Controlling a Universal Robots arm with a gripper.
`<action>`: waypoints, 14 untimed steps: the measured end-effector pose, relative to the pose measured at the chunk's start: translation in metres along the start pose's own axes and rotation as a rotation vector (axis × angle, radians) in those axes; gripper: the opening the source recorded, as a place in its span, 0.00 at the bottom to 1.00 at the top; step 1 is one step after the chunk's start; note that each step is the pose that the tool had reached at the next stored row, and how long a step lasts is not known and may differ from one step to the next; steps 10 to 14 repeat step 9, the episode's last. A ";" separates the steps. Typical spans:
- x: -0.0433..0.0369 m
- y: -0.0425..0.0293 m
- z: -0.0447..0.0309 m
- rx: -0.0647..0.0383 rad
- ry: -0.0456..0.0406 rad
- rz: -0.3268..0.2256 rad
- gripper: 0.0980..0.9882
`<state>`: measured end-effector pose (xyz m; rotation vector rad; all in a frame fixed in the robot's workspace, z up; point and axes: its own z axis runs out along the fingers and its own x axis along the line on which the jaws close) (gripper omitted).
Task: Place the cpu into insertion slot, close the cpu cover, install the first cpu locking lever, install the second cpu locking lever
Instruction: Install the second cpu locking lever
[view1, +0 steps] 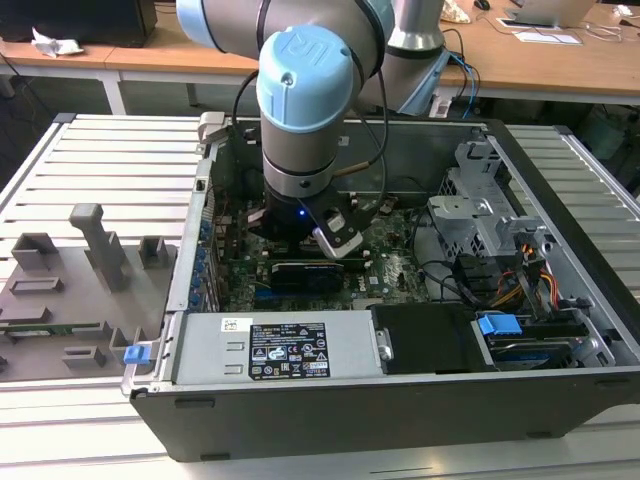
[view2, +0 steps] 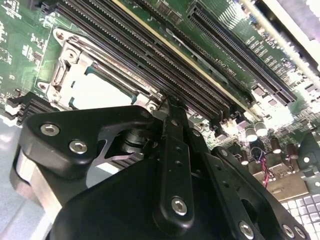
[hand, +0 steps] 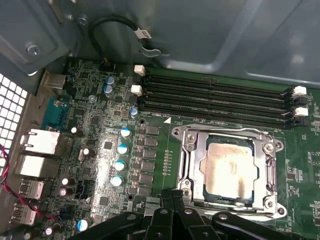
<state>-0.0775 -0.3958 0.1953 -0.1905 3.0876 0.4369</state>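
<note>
On the exterior view's left, grey plastic holding fixtures (view1: 100, 245) stand on the slatted aluminium worktop (view1: 110, 150). Just beside them sits the open dark-grey metal computer case (view1: 400, 410). The grey and pale-blue robot arm (view1: 300, 100) reaches down into the case's middle, over the green motherboard (view1: 385, 270). At the exterior view's lower centre a white and black label (view1: 288, 350) sits on the grey power supply; I do not read its print. Further right are a silvery drive cage (view1: 480, 215) and a blue plastic clip (view1: 498, 325).

In the first wrist view the small square cpu (hand: 230, 170), with its silvery-beige metal top, lies flat inside the square, metal-rimmed insertion slot (hand: 272, 207). The thin silvery cpu cover (hand: 227, 136) lies down over the chip, whose top shows through the cover's window. Whether either locking lever is latched I cannot tell.

The black end effector (hand: 174, 196) has its fingers pressed together, and nothing is visible between them. The tips sit at the edge of the socket frame, close to one of its corners, so the chip lies just beyond them. In the second wrist view the fingers (view2: 172, 115) point at that same corner of the frame, beside the long black memory slots (view2: 150, 55). These slots run parallel to one side of the socket
</note>
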 end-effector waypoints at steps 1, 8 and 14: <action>0.0001 -0.0001 0.0002 -0.001 0.0000 0.000 0.01; 0.0008 0.0054 -0.0180 -0.001 -0.0003 0.000 0.01; 0.0008 0.0053 -0.0180 -0.001 -0.0002 0.000 0.01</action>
